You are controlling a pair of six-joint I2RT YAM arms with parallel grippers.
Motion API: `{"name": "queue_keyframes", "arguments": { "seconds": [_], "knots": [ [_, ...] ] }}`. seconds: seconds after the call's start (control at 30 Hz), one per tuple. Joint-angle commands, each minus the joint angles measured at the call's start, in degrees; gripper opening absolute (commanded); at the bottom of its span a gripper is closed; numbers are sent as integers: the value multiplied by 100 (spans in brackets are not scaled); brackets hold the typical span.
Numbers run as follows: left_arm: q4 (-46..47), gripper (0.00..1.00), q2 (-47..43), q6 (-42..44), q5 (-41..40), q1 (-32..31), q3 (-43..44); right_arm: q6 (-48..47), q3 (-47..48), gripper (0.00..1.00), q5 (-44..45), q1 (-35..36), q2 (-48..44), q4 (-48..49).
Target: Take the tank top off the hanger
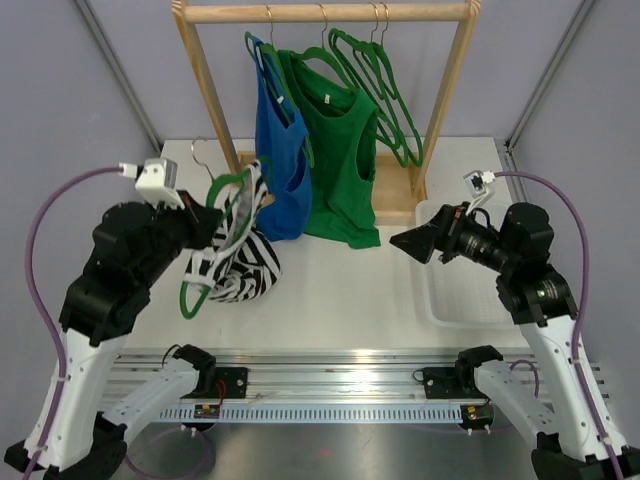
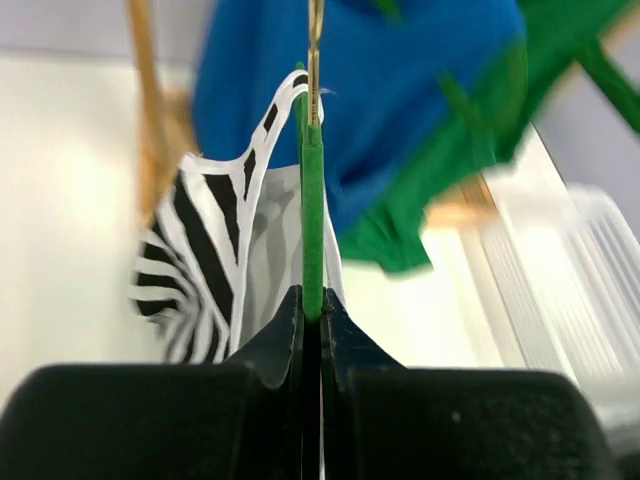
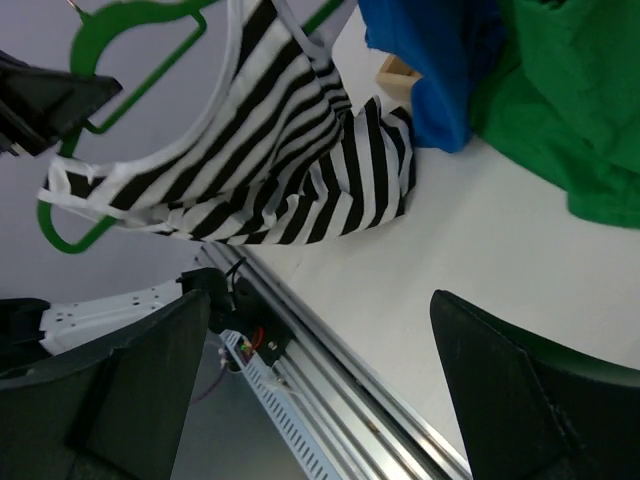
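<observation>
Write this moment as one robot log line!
left gripper: shut on green hanger | striped tank top: on hanger | right gripper: open, empty

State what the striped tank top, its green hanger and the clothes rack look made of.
The striped tank top: soft knit fabric, probably jersey; it drapes and bunches. The green hanger: matte coating, perhaps flocked plastic, with a metal hook. The clothes rack: pale bare wood by its colour.
</observation>
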Motion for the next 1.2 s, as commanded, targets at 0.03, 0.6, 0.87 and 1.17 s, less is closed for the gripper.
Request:
{"name": "queue_keyframes", "arguments": {
  "seconds": [0.03, 0.6, 0.87, 1.17],
  "knots": [
    [392, 0, -903, -700, 1843, -14, -1240, 1201, -734, 100, -949, 266, 353, 2207],
    [1745, 0, -1958, -2088, 3860, -31, -4767, 823, -1562, 92, 2620, 2965, 2725, 3545],
    [1956, 0, -2020, -2397, 3614, -31, -4890, 894, -1333, 89, 3350, 3501, 3561, 3388],
    [2009, 0, -2011, -2459, 3508, -31, -4864, 885, -1526, 52, 3130, 3554, 3772, 3608]
  ]
}}
